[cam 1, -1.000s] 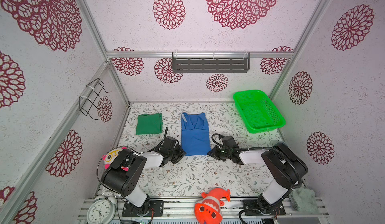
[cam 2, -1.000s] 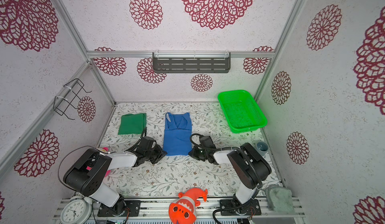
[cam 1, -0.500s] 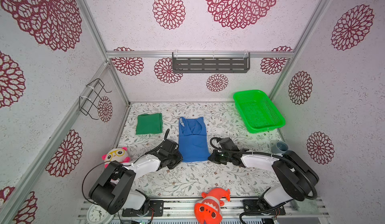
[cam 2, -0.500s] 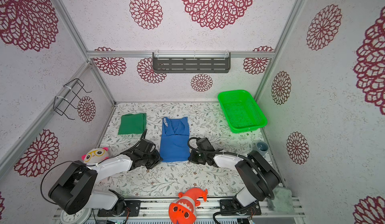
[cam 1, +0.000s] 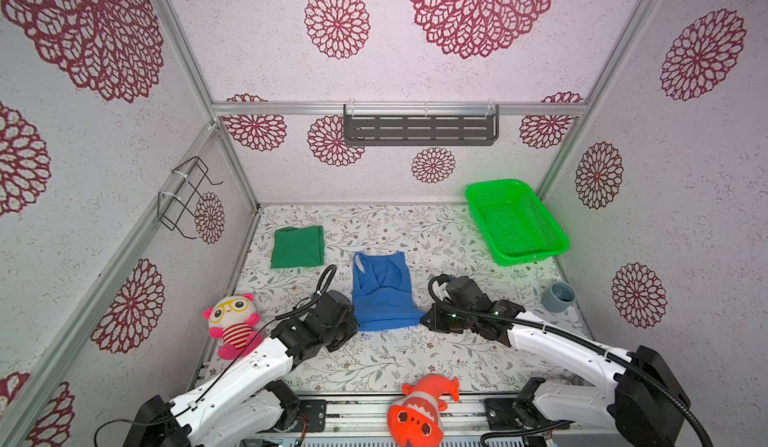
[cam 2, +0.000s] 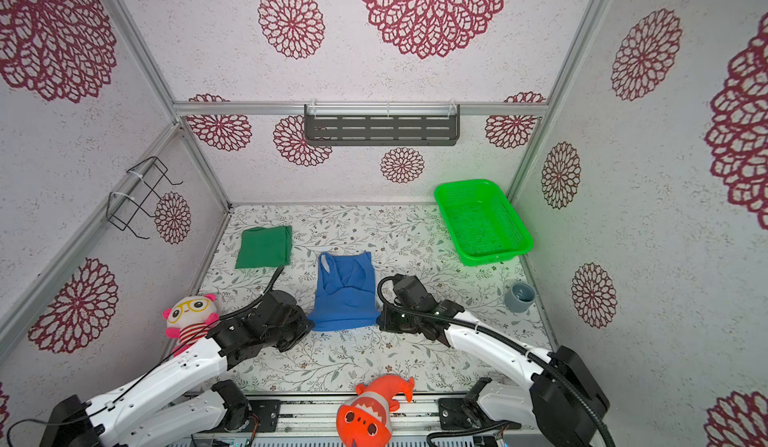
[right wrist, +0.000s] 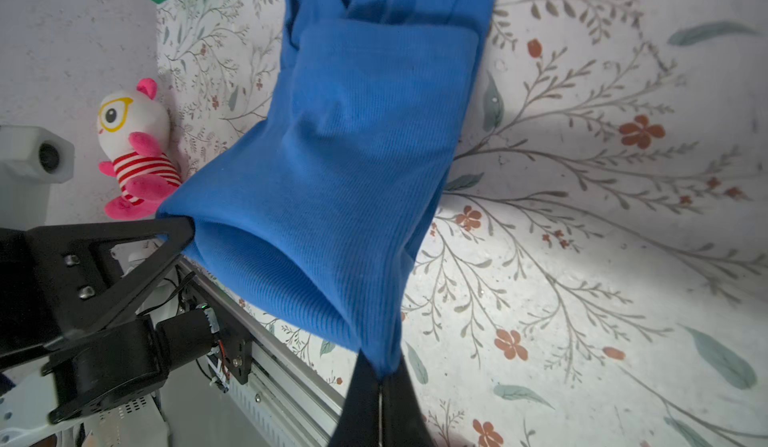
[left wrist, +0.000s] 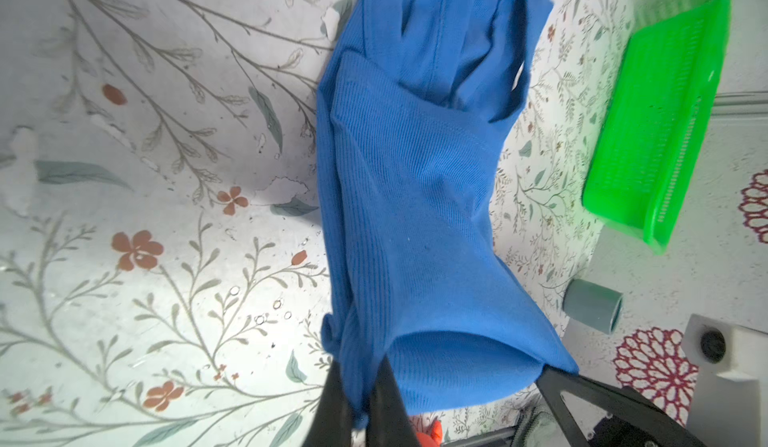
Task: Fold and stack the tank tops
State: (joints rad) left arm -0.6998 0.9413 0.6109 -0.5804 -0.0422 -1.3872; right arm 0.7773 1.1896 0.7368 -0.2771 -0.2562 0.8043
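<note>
Done folding green tank top (cam 1: 297,246); pinching blue tank top (cam 1: 384,299) at hem with left gripper (left wrist: 360,386), right gripper (right wrist: 380,376); yet to halve, stack.

A: Entry one, left gripper (cam 1: 354,327)?
B: Arm low, stretched forward; jaws clamped on one near hem corner of the royal blue cloth tank top (cam 1: 384,295).
A: Entry two, right gripper (cam 1: 424,321)?
B: Arm low, angled inward; jaws pinched tight on the opposite hem corner.

no readable text, labels or numbers anywhere
</note>
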